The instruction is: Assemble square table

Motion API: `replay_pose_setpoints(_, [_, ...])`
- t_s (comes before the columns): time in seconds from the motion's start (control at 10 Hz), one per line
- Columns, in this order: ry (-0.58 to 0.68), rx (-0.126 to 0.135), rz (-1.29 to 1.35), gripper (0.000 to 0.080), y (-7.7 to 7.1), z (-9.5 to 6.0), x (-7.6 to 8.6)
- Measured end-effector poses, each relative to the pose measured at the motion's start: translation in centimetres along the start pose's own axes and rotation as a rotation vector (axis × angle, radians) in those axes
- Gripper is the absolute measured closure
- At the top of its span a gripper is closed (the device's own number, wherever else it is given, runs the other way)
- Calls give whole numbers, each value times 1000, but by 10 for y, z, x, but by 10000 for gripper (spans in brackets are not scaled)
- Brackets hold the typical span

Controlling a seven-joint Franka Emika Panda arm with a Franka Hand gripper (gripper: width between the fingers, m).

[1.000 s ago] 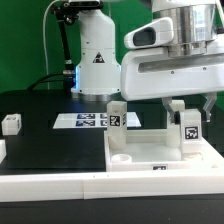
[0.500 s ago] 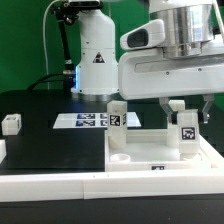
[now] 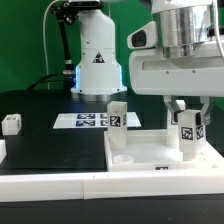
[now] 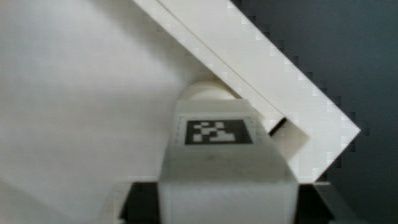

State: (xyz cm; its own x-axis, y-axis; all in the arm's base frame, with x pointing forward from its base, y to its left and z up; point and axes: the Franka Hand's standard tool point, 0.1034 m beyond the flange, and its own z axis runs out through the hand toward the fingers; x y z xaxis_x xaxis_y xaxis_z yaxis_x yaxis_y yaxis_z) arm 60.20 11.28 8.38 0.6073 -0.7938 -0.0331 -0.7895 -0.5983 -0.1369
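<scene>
The gripper (image 3: 188,112) hung over the side of the slab (image 3: 150,150) on the exterior view's right. Its jaws were drawn narrow and clamped on the top of the held leg (image 3: 187,135). That leg stood upright on the slab close to its edge on that side, with its tag facing the camera.

In the wrist view the held leg (image 4: 217,135) ran straight up the middle of the gripper (image 4: 222,205). The dark fingers (image 4: 143,205) pressed against its two sides with no gap showing. Its lower end met the white slab (image 4: 71,90) just beside the slab's raised rim. Whether the leg was fully seated in its socket could not be told.

The second leg (image 3: 118,120) stood upright on the slab near the edge on the exterior view's left, well apart from the gripper. A loose leg (image 3: 12,123) lay on the black worktop (image 3: 50,150), far off at the exterior view's left. The marker board (image 3: 85,120) lay flat on the worktop behind the slab, between the loose leg and the second leg.
</scene>
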Motion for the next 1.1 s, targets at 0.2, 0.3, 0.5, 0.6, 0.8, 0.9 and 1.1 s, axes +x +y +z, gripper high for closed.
replay_pose_setpoints(0.2, [0,0,159,509,0,0,0])
replay_pose_setpoints(0.3, [0,0,277,509,0,1,0])
replay_pose_setpoints(0.5, [2,3,441,508,-5,1,0])
replay_pose_setpoints(0.6, [4,6,499,508,-5,1,0])
replay_pose_setpoints(0.8, [-1,9,561,508,-5,1,1])
replay_pose_setpoints(0.9, [-1,9,555,508,-5,1,1])
replay_pose_setpoints(1.1, [-2,7,494,402,-5,1,1])
